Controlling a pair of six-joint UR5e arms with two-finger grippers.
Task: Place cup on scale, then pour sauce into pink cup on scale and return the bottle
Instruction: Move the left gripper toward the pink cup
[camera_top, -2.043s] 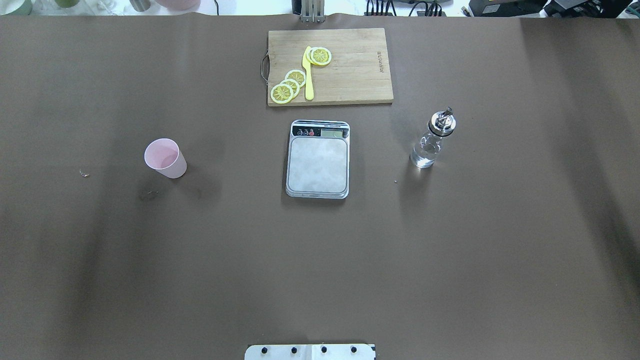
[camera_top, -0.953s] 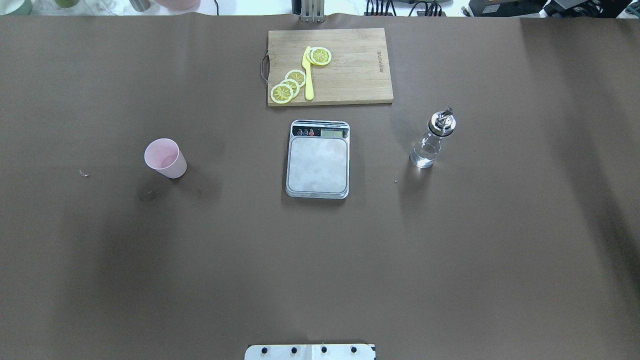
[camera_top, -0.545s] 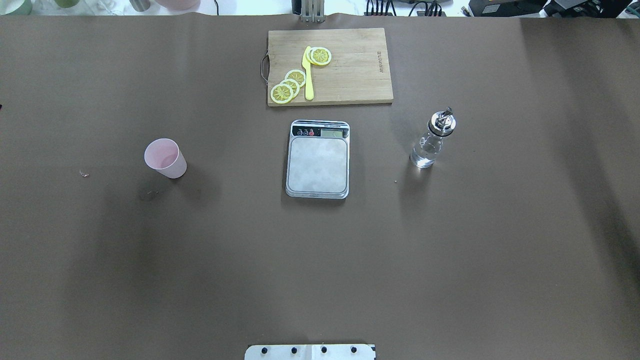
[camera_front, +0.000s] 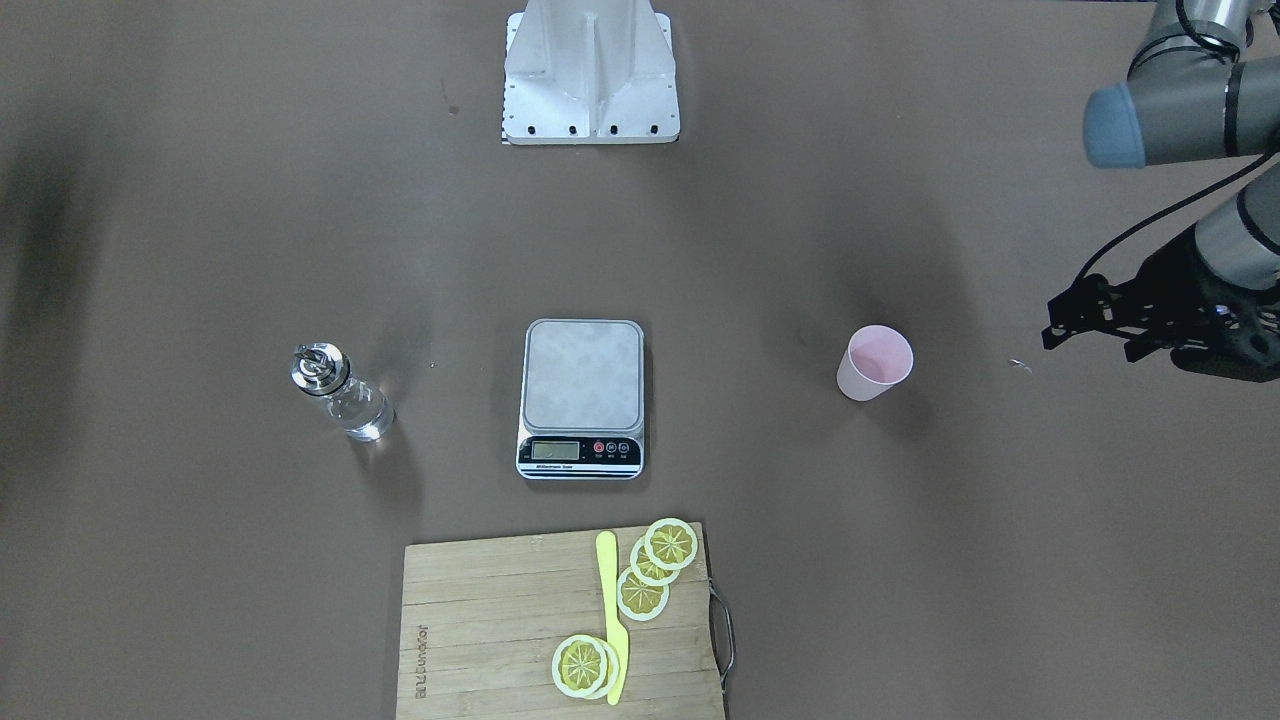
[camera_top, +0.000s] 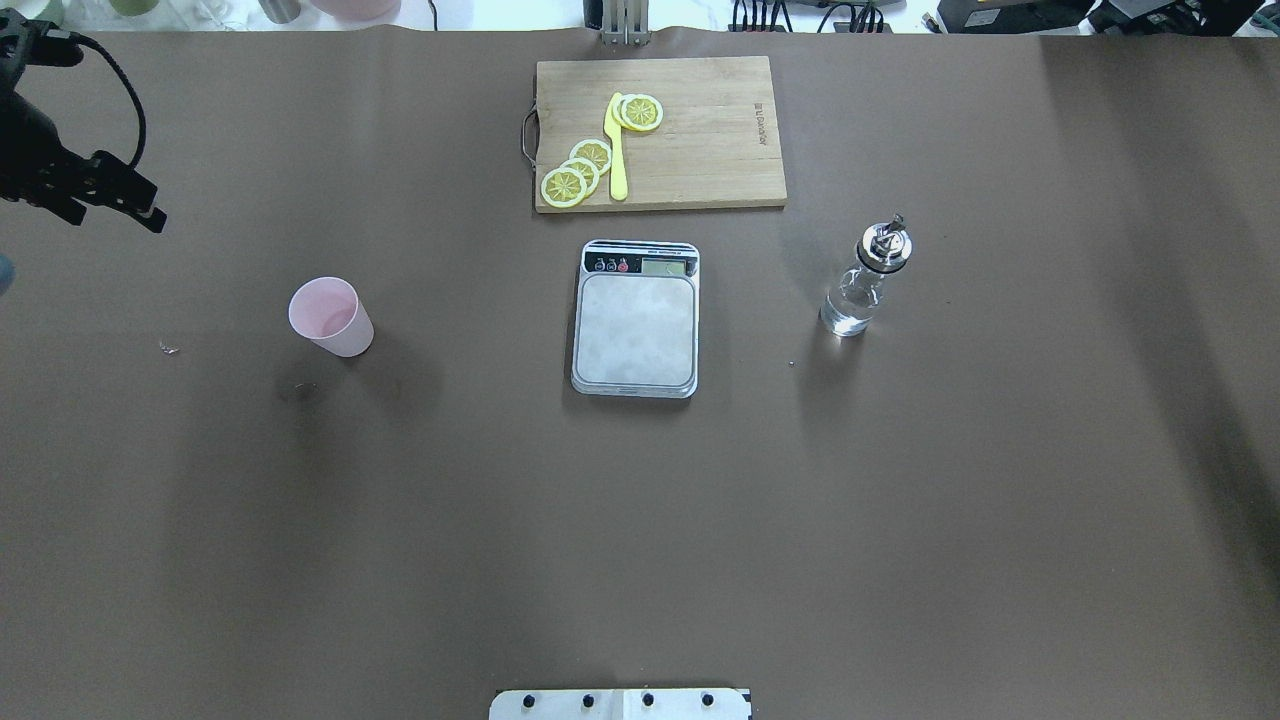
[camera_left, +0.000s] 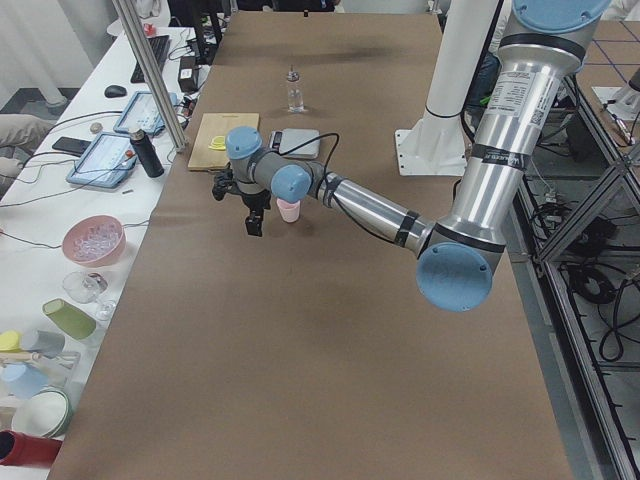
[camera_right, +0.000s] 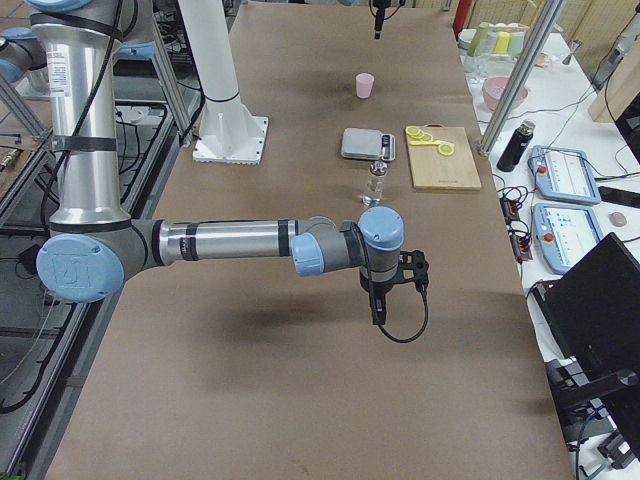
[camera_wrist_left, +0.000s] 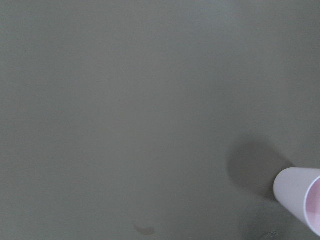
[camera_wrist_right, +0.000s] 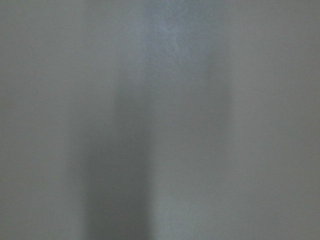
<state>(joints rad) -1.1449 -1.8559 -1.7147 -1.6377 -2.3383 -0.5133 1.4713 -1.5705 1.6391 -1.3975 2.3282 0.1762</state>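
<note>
1. My left gripper (camera_top: 113, 212) hangs over the far-left part of the surface (camera_top: 640, 560). Its fingers are spread and it holds nothing. It is well apart from the cup (camera_top: 331, 316) and farther from my base than the cup is.
2. The cup stands upright, mouth up, on my left side of the surface, well apart from the scale (camera_top: 636, 330). Because it sits on that side, I judge it to be my left arm's job. My left wrist view shows only part of it in the lower right corner, so I am not yet lined up.
3. The scale lies in the middle with its steel platform bare. Its display strip faces away from my base. I judge that the central spot lets both arms reach it.
4. The bottle (camera_top: 860, 290) stands upright on my right, well apart from the scale, with its silver pourer on top. That leaves it for my right arm.
5. My right gripper (camera_right: 378, 305) shows in the side view, and its fingers are spread. Its wrist camera sees only bare surface.
6. A cutting board (camera_top: 700, 150) with lemon slices and a yellow knife lies just beyond the scale. It plays no part in the task.
7. I judge that the first step has not begun. Next, my left gripper should come down around the cup's wall. The cup is light and tapered, so it could tip or slip, and it needs a gentle, level pinch.
</note>
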